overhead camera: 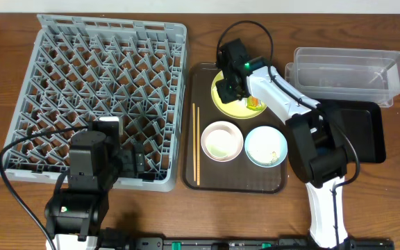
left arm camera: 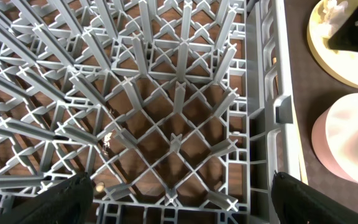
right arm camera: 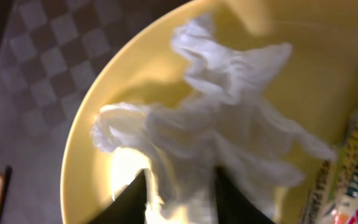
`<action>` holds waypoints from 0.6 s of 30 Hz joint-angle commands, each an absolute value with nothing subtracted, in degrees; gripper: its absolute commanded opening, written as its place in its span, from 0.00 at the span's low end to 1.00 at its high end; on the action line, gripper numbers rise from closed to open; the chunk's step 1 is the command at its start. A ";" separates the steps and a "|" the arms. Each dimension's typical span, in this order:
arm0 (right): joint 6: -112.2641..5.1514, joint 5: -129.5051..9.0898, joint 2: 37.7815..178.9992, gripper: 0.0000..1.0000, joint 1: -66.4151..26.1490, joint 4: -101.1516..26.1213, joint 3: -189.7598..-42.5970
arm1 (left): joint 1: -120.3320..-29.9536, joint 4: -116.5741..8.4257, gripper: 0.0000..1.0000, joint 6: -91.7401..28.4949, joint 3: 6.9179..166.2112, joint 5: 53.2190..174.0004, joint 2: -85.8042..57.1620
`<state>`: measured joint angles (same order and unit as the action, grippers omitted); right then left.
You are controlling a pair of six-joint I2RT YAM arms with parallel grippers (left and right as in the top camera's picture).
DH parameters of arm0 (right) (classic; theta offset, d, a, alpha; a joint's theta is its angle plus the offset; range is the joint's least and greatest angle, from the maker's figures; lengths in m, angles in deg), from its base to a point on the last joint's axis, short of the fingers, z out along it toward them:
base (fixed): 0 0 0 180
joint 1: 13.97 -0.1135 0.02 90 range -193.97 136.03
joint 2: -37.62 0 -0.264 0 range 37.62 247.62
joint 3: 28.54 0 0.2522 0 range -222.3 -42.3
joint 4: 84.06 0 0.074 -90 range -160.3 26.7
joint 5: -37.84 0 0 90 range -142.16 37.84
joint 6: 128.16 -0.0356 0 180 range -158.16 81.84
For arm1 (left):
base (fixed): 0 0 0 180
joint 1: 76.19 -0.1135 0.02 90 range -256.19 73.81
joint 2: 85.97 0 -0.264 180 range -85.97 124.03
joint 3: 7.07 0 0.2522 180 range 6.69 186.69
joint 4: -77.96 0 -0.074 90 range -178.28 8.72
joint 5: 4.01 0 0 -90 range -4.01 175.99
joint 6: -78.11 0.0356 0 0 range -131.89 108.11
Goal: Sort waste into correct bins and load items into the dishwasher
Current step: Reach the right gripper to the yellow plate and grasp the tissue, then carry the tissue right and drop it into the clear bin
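Observation:
My right gripper (overhead camera: 229,89) is down on the round yellow plate (overhead camera: 219,105), its fingers (right arm camera: 182,199) closing on the crumpled white paper (right arm camera: 222,118). The yellow-green snack wrapper (overhead camera: 255,104) lies on the plate's right side and also shows in the right wrist view (right arm camera: 353,180). A pinkish-white bowl (overhead camera: 222,140), a light blue bowl (overhead camera: 266,146) and wooden chopsticks (overhead camera: 196,142) lie on the brown tray. My left gripper (left arm camera: 182,199) is open and empty over the near right corner of the grey dish rack (overhead camera: 103,83). The white cup is out of view.
The brown serving tray (overhead camera: 203,177) sits between the rack and the bins. The clear plastic tub (overhead camera: 346,69) stands at the back right, with the glossy black tray (overhead camera: 367,132) in front of it. The right arm's base stands at the near edge, in front of the black tray.

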<state>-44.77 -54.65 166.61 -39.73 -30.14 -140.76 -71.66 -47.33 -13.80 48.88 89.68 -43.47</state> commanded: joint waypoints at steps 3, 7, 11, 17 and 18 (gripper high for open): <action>-46.30 -53.79 164.66 0.01 -39.64 -29.59 -141.00 | -71.90 -47.13 0.92 -14.52 50.17 89.59 -43.53; -46.30 -53.38 160.42 0.01 -38.79 -28.15 -141.00 | -71.90 -47.13 0.92 -14.54 50.17 89.59 -43.53; -46.30 -51.83 154.30 0.01 -36.95 -25.79 -141.00 | -71.90 -47.16 0.92 -14.54 50.17 89.59 -43.53; -48.07 -43.91 144.86 0.01 -31.51 -21.53 -140.98 | -71.90 -47.13 0.92 -14.54 50.17 89.59 -43.53; -48.90 -41.99 143.70 0.01 -30.11 -20.57 -140.98 | -71.90 -47.13 0.92 -14.54 50.17 89.59 -43.53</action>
